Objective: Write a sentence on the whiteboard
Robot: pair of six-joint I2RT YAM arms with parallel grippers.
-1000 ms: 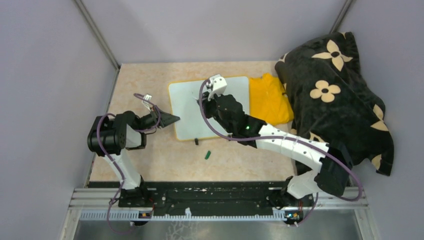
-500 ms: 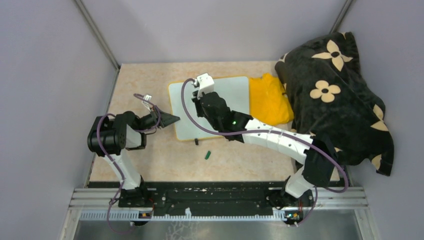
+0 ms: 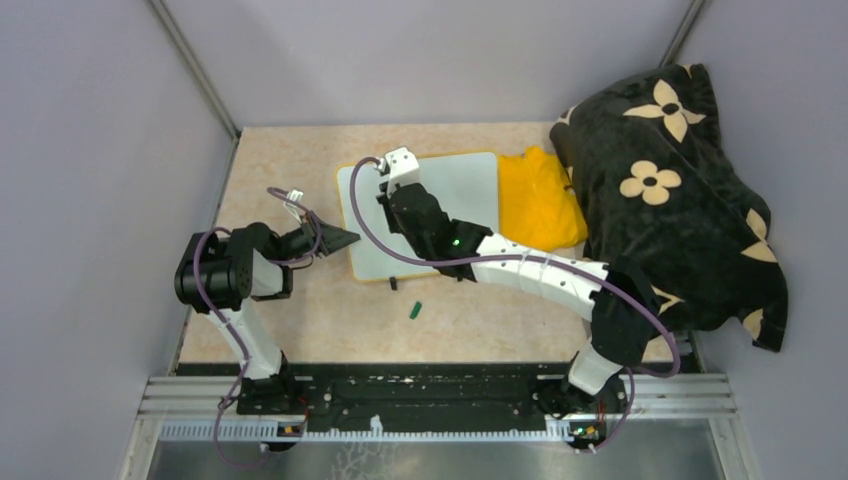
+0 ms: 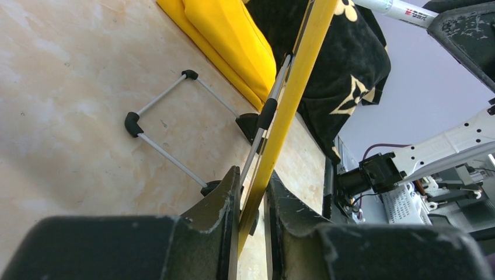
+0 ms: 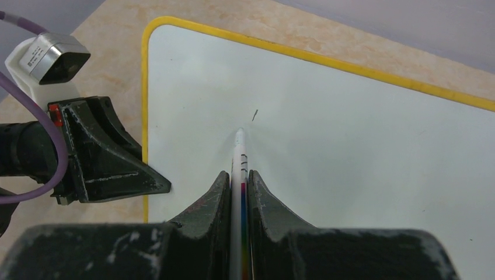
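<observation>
We see the whiteboard (image 3: 470, 185) sitting mid-table. Our left gripper (image 4: 252, 186) pinches its yellow frame at 8 o'clock. Our right gripper (image 5: 239, 175) clamps a marker (image 5: 240, 157), its tip at the board toward 10 o'clock, near one short stroke (image 5: 255, 115).

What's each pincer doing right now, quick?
Left pincer: closed on the whiteboard, gripping its yellow edge.
Right pincer: closed on a marker.

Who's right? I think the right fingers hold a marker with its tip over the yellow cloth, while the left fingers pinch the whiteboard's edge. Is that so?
Not quite. The right wrist view shows the marker in the right fingers with its tip over the whiteboard, not the yellow cloth. The left fingers do pinch the whiteboard's edge.
</observation>
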